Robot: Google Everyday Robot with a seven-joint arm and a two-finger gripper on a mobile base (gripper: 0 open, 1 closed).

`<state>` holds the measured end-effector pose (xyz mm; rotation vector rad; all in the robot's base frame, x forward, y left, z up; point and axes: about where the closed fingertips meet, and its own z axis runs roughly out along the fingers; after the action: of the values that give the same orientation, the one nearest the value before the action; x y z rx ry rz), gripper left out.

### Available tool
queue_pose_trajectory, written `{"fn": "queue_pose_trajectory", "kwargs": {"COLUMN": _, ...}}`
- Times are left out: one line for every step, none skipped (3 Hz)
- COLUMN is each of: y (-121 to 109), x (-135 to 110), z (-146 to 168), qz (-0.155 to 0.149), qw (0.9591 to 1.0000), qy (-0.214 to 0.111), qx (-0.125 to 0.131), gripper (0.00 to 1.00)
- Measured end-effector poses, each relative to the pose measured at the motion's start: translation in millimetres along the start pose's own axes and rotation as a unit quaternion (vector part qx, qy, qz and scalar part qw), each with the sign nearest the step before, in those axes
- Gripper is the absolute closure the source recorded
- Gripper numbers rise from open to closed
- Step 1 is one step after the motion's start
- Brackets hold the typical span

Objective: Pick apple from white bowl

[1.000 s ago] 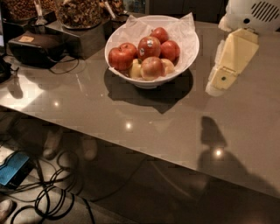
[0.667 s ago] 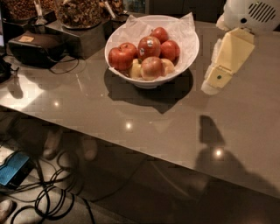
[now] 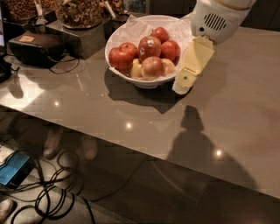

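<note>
The white bowl (image 3: pixel 120 65), lined with crumpled white paper, stands on the grey table (image 3: pixel 236 109) at the upper middle. It holds several red and yellow-red apples (image 3: pixel 149 47); two carry small stickers. My gripper (image 3: pixel 183 86) hangs from the white arm at the upper right. Its cream fingers point down and left, just beside the bowl's right rim, well above the table. No apple is in it.
A black case (image 3: pixel 35 46) with a cable lies at the far left. Containers of nuts or granola (image 3: pixel 81 11) stand behind the bowl. The table's front edge runs diagonally; below it are cables (image 3: pixel 52 192) and a blue device (image 3: pixel 15 168) on the floor.
The view has stayed the same. My gripper has moved left, from well to the right of the bowl to right beside its rim.
</note>
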<state>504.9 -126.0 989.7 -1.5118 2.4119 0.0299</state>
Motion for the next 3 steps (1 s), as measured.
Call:
{"fn": "queue_pose_trajectory", "kwargs": {"y": 8, "x": -12, "z": 1, "qz": -0.022, "qw": 0.9996, "qy": 0.000, "qx": 0.018, "gripper": 0.00}}
{"fn": "queue_pose_trajectory", "kwargs": {"y": 5, "x": -12, "z": 0, "qz": -0.016, "qw": 0.9996, "qy": -0.018, "qx": 0.017, "gripper": 0.00}}
{"fn": "queue_pose_trajectory", "kwargs": {"y": 2, "x": -31, "z": 0, "qz": 0.010, "qw": 0.9990, "qy": -0.042, "qx": 0.003, "gripper": 0.00}}
